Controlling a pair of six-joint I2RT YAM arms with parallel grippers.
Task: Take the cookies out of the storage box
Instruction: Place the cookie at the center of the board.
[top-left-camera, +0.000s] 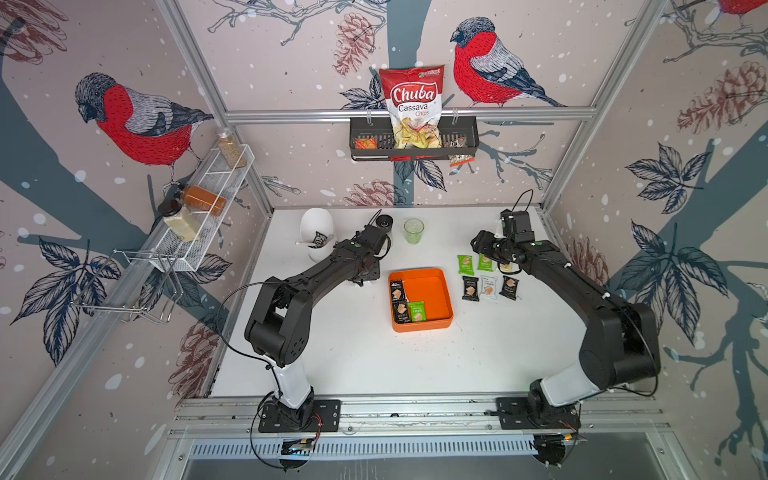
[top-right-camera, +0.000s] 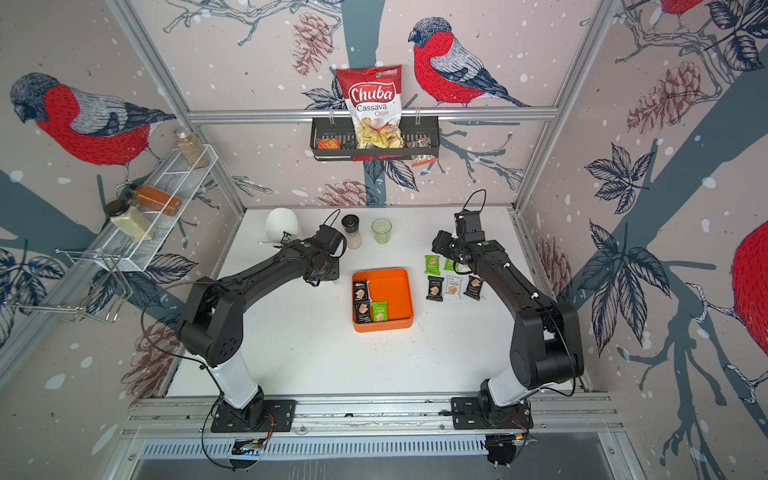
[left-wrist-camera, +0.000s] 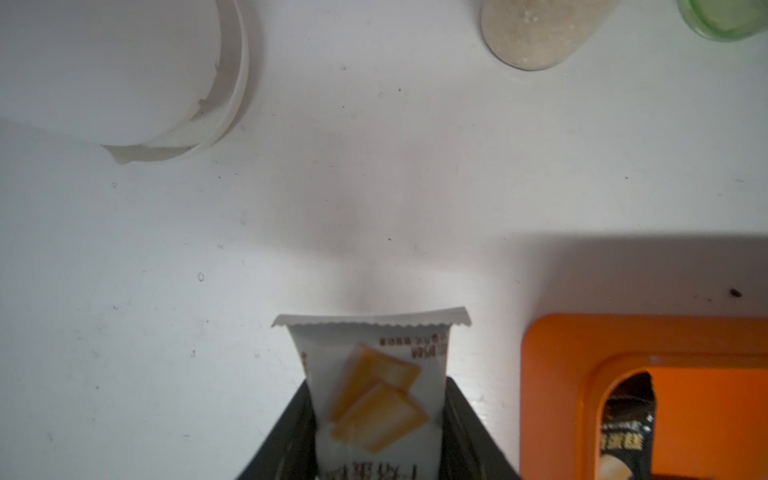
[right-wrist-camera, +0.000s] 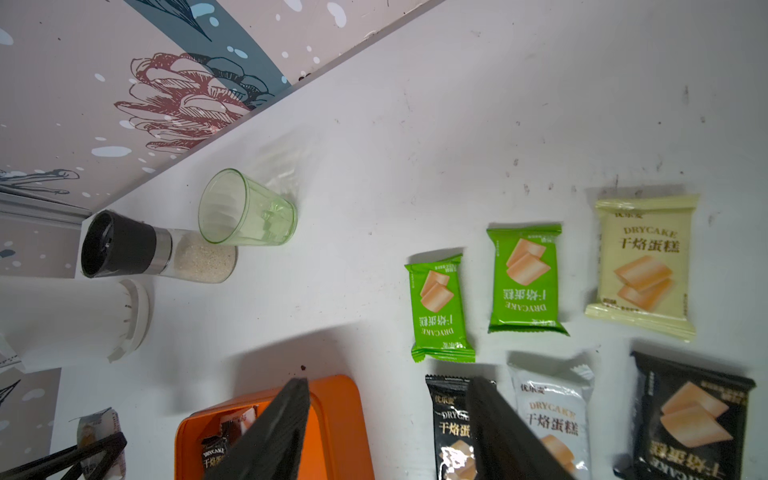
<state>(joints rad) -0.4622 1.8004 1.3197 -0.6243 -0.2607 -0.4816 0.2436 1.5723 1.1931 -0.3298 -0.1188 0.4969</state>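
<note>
The orange storage box (top-left-camera: 432, 291) sits mid-table with two black cookies (top-left-camera: 397, 290) and a green one (top-left-camera: 416, 311) along its left side. My left gripper (left-wrist-camera: 378, 384) is shut on a white cookie packet (left-wrist-camera: 374, 345), held just above the table to the left of the box rim (left-wrist-camera: 552, 374); in both top views the arm hides most of it. Right of the box, several cookies lie in two rows: green (right-wrist-camera: 438, 307), pale yellow (right-wrist-camera: 644, 266), black (top-left-camera: 470, 287), white (top-left-camera: 488, 287). My right gripper (right-wrist-camera: 388, 399) hangs open and empty above them.
A green glass (top-left-camera: 414, 230), a black-capped grinder (top-left-camera: 384, 224) and a white container (top-left-camera: 318, 232) stand at the back of the table. A black wall basket (top-left-camera: 465, 141) holds a Chuba chips bag (top-left-camera: 413, 104). A white wire rack (top-left-camera: 208, 199) with jars lines the left wall.
</note>
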